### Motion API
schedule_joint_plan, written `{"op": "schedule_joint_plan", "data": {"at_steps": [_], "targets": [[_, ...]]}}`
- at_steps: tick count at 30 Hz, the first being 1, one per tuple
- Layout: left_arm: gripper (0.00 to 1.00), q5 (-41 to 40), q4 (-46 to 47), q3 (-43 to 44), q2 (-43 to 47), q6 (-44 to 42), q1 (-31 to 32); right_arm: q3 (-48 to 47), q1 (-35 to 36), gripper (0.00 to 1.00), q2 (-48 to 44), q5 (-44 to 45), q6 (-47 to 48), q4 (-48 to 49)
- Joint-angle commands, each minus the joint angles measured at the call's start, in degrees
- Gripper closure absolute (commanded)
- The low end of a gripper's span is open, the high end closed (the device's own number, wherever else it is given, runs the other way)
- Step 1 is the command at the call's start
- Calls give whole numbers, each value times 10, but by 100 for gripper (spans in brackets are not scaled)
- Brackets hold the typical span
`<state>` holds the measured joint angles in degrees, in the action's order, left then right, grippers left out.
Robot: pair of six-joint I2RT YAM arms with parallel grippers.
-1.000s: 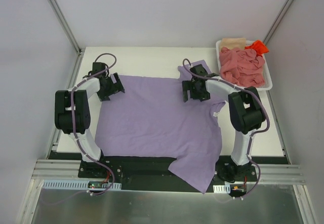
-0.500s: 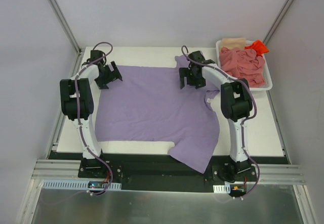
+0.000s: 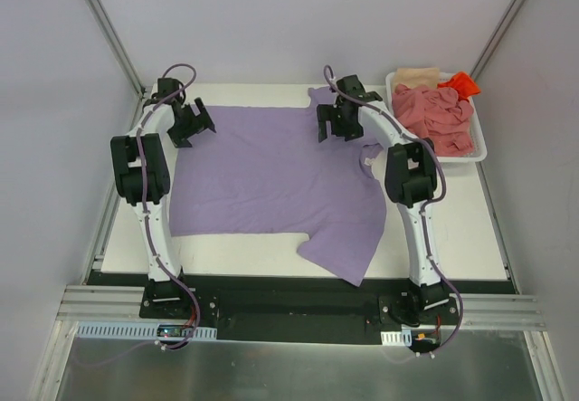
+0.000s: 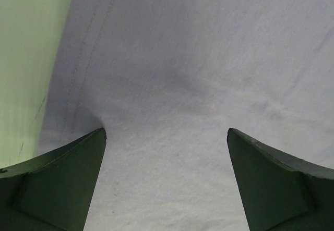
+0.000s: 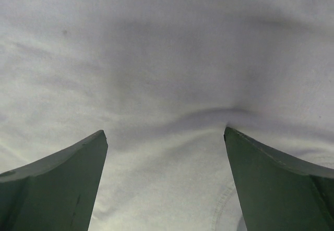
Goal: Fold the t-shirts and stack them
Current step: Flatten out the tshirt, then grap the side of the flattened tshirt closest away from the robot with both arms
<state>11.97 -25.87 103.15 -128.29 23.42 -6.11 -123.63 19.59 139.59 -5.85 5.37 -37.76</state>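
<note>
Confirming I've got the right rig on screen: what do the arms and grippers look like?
Both the left arm and right arm have white tubular links joined by bulky black joint housings. A mauve-grey cable runs along each, looping free near the wrist. The left gripper and right gripper are black and blocky; up close their fingers are dark, flat wedges. No markings are visible.

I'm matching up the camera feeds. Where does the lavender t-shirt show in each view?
Top external: the lavender t-shirt lies spread across the middle of the table.
Left wrist: it fills the frame except a strip at the left.
Right wrist: it fills the whole frame.
Shared landmark: the cloth under the left gripper and right gripper, both open near the shirt's far edge.
</note>
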Motion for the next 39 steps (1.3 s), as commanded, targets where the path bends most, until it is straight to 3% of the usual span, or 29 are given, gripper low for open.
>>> {"op": "schedule_joint_plan", "data": {"at_steps": [1, 5, 11, 15, 19, 22, 25, 29, 36, 39], "targets": [[1, 15, -28, -17, 93, -15, -3, 19, 11, 4, -98, 21, 36, -29], [1, -46, -27, -151, 245, 10, 0, 209, 40, 4, -258, 79, 47, 48], [1, -168, -16, -447, 529, 76, -1, 519, 81, 4, -507, 73, 5, 160], [1, -219, -15, -630, 719, 200, 0, 723, 102, 4, -650, 45, -21, 256], [1, -248, -27, -746, 904, 262, 0, 815, 109, 4, -746, 27, -47, 269], [1, -252, -53, -798, 984, 283, -2, 854, 113, 4, -791, 28, -53, 276], [1, -263, -85, -816, 1001, 299, -2, 874, 113, 4, -821, 15, -53, 290], [2, -270, -90, -820, 956, 314, -1, 885, 113, 4, -843, 17, -53, 288], [22, -264, -33, -812, 852, 339, -2, 892, 112, 4, -849, 31, -52, 286], [25, -269, -9, -814, 828, 345, -2, 891, 112, 4, -847, 26, -53, 286]]}}
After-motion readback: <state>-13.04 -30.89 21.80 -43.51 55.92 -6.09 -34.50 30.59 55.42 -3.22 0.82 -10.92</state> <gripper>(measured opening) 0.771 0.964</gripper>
